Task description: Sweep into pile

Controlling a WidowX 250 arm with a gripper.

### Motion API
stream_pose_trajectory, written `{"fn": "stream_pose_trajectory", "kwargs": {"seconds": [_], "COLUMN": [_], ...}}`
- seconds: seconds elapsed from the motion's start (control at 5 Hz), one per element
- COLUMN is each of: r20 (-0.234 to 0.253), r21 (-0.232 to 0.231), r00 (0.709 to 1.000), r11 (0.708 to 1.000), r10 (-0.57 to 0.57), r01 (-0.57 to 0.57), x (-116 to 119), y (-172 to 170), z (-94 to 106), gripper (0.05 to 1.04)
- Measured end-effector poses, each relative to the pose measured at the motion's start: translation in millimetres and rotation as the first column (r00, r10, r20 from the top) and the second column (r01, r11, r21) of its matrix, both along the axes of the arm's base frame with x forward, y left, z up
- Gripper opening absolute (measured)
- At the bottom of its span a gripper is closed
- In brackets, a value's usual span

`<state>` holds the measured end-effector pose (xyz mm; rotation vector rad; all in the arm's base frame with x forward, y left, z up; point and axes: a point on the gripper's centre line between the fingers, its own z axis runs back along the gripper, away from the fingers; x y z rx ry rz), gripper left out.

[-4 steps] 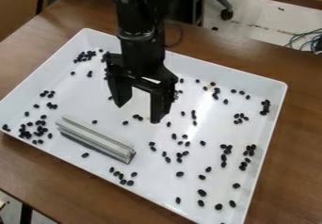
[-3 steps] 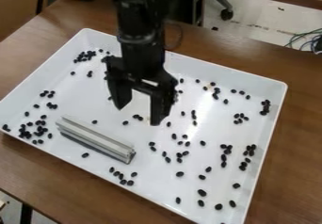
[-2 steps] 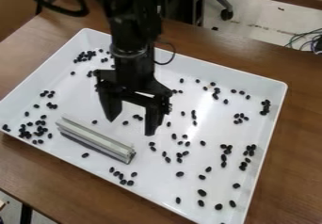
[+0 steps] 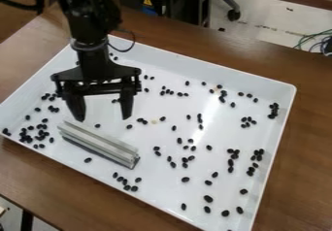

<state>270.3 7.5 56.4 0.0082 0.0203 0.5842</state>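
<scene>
Shifted left: tool, spread open and empty, probably placed near metal bar so it can be gripped for sweeping scattered black beans.

Tray on tbl; bar in tray, beans L & R of it

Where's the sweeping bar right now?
In the camera view, the metal bar lies at lower left in the white tray, just below the open gripper, with dark beans to its left.
</scene>
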Motion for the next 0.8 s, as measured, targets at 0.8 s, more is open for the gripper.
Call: {"fn": "stream_pose_trajectory", "kwargs": {"seconds": [0.8], "r20": [0.034], "r21": [0.032], "r00": [0.792], "r11": [0.791], "r10": [0.610], "r01": [-0.611], "x": [-14], "y": [25], "z": [-26.6], "gripper": [0.999]}}
